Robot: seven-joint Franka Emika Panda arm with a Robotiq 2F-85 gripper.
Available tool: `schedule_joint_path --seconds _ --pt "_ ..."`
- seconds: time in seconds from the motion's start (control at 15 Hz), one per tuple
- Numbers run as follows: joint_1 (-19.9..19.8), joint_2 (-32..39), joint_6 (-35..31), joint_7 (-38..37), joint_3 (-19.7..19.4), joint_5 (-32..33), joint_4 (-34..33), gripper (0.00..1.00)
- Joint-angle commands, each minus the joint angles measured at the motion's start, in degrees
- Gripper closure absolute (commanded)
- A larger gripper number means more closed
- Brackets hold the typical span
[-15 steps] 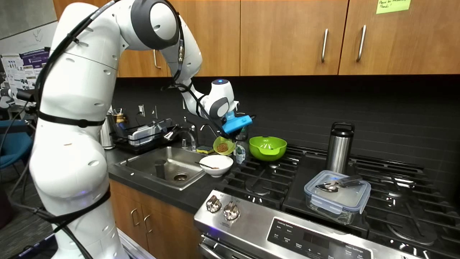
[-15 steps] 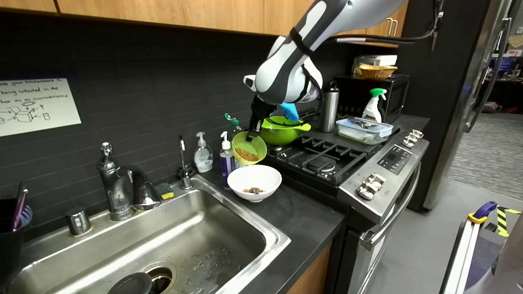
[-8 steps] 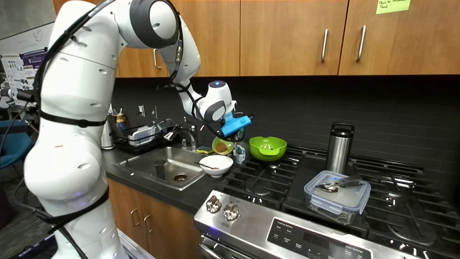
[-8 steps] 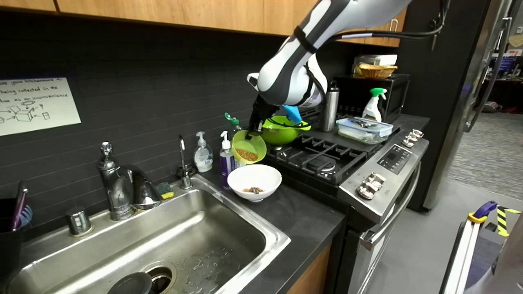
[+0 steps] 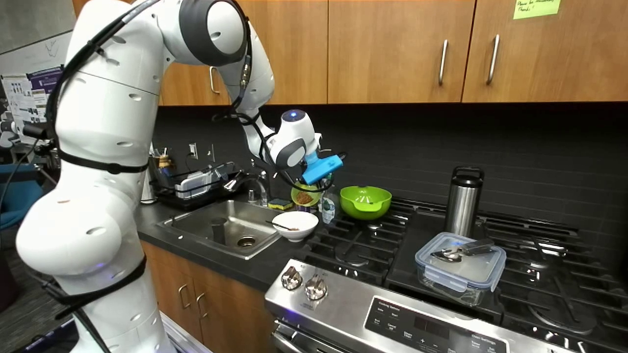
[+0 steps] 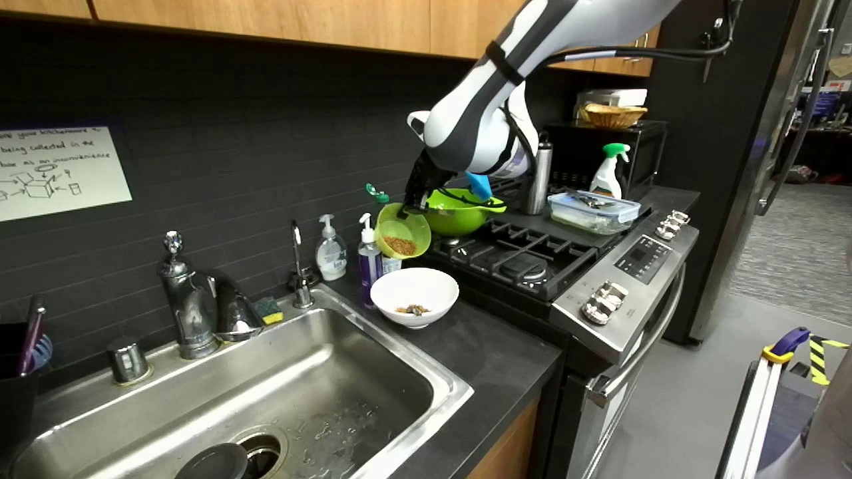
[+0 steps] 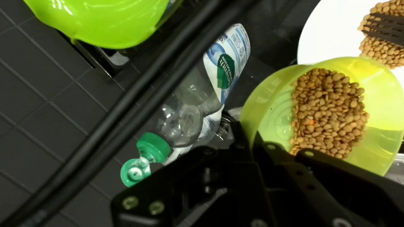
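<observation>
Firstly, clearance: behind the tool (image 7: 249, 137) runs the dark tiled wall (image 6: 266, 173), and a green-capped bottle (image 7: 199, 101) stands just beside the tool in the wrist view. A large green bowl (image 5: 365, 210) rests on the stove (image 6: 526, 266), also near. A purple pump bottle (image 6: 370, 267) stands close behind the white bowl (image 6: 414, 287). Wider room lies over the sink (image 6: 313, 386) and toward the front edge of the desk (image 6: 496, 346). The white bowl sits on the strip of desk between sink and stove, set back from that edge.

Condition of the tool: clenched on the wall of the small yellow-green bowl (image 6: 413, 227), 1 finger inside and 1 outside. This bowl is off the desk, above and just behind the white bowl; in both exterior views a gap shows between the 2.

Appearance: the small yellow-green bowl is translucent, smooth and tilted, its inside showing in both exterior views. Brown lentils (image 7: 328, 116), with a few orange among them, lie heaped against its lower side. The white bowl stands upright and holds further lentils at its bottom, with the dark tines of a fork (image 7: 391, 29) on them.
</observation>
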State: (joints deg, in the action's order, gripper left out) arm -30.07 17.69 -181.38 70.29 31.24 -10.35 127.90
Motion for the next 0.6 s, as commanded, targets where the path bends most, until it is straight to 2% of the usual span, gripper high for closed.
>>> schedule_joint_path --seconds 0.0,0.53 --pt "-4.2 -0.1 -3.7 1.3 4.2 -0.9 1.6 0.99" --pt "-8.3 0.0 -5.0 0.4 7.8 -0.4 2.7 0.99"
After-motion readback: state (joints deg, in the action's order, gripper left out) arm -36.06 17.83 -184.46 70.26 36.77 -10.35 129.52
